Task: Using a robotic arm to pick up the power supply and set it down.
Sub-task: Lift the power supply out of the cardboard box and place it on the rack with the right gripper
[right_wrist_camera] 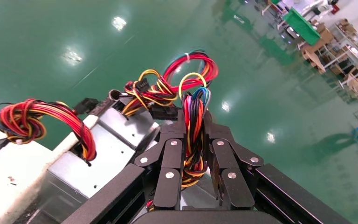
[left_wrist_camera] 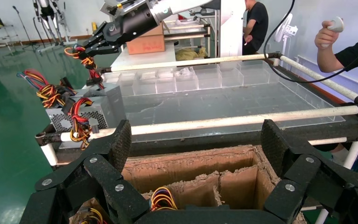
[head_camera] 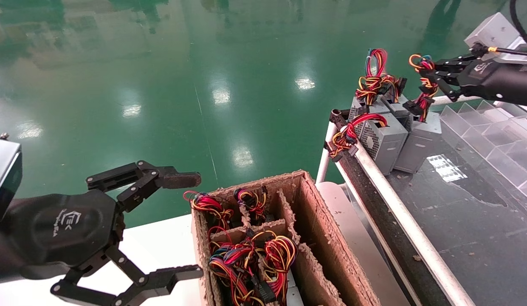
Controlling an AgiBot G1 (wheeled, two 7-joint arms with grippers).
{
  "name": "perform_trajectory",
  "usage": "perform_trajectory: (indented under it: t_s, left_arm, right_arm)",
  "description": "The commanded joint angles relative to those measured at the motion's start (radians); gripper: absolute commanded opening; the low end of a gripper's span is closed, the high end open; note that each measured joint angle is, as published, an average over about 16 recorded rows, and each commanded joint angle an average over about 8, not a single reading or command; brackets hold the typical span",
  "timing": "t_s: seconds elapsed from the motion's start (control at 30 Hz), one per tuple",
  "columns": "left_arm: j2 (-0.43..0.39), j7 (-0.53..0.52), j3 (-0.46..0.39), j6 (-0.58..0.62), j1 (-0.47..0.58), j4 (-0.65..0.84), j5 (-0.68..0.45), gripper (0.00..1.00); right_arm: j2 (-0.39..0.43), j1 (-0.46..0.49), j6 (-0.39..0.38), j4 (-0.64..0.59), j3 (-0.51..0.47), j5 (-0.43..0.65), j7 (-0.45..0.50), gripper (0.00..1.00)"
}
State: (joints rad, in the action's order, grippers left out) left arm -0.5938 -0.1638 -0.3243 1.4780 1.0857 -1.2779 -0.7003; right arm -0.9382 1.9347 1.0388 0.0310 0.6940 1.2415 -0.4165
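Note:
Four grey power supplies stand together at the far left end of the dark table, one point(head_camera: 384, 142) next to another point(head_camera: 421, 140). My right gripper point(head_camera: 424, 73) is shut on the red, yellow and black wire bundle point(right_wrist_camera: 193, 105) rising from the right-hand box, whose body rests on the table. In the right wrist view the right gripper point(right_wrist_camera: 194, 122) has the wires pinched between its fingers. My left gripper point(head_camera: 189, 225) hangs open and empty beside the cardboard box point(head_camera: 327, 238). Seen from the left wrist, the left gripper point(left_wrist_camera: 196, 147) is above the box's compartments.
The divided cardboard box holds more wire bundles point(head_camera: 246, 255) in its left cells. A white rail point(head_camera: 386, 182) runs along the table's edge. Clear plastic divider trays point(head_camera: 492, 131) sit at the table's right. Two people point(left_wrist_camera: 349, 46) stand beyond the table. Green floor lies behind.

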Motion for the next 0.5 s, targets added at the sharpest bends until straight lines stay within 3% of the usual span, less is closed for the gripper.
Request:
perform_trajectory:
  t_s: [0.03, 0.5]
  left_arm:
    - [0.0, 0.0, 0.0, 0.0, 0.0, 0.0, 0.0, 1.0]
    - [0.0, 0.0, 0.0, 0.0, 0.0, 0.0, 0.0, 1.0]
  right_arm:
    - [-0.01, 0.002, -0.001, -0.001, 0.003, 0.004, -0.003, 0.0]
    - [-0.045, 0.011, -0.006, -0.015, 0.003, 0.005, -0.009, 0.0]
